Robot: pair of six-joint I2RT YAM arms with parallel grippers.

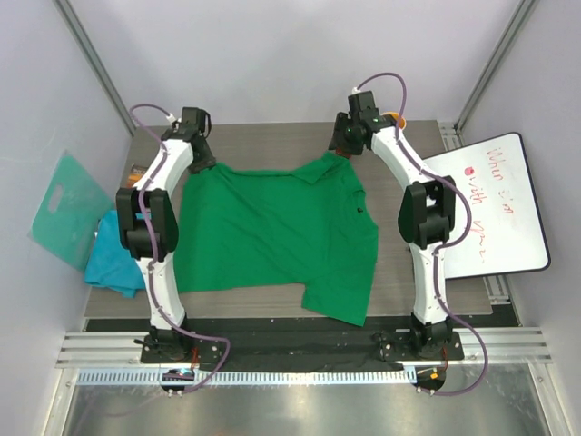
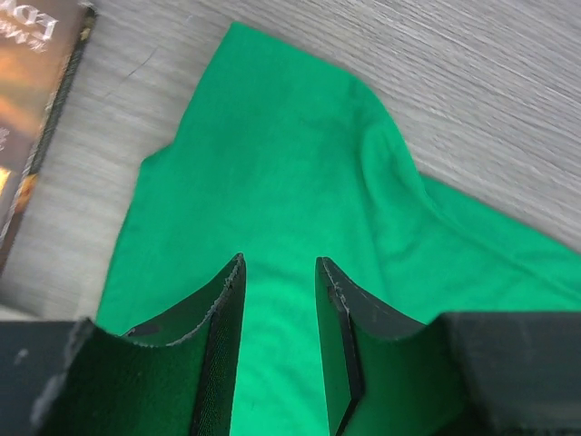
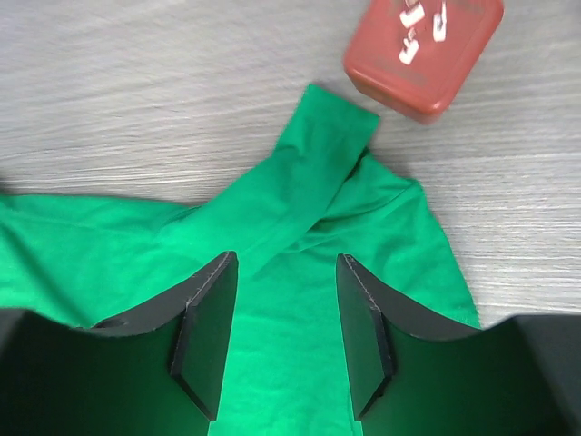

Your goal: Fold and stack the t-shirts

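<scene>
Hovering at the far edge of the green t-shirt, the left pincer and right pincer gape apart, empty. Pinching both far corners evenly should keep the fold square.

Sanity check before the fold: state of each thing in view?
green t-shirt: spread flat on the table, far right sleeve creased over itself, not folded.
teal-blue t-shirt: folded at the table's left edge.
left gripper: open, empty, over the green cloth.
right gripper: open, empty, over the creased sleeve.
red box: lying by the sleeve tip.
whiteboard: written on.
</scene>
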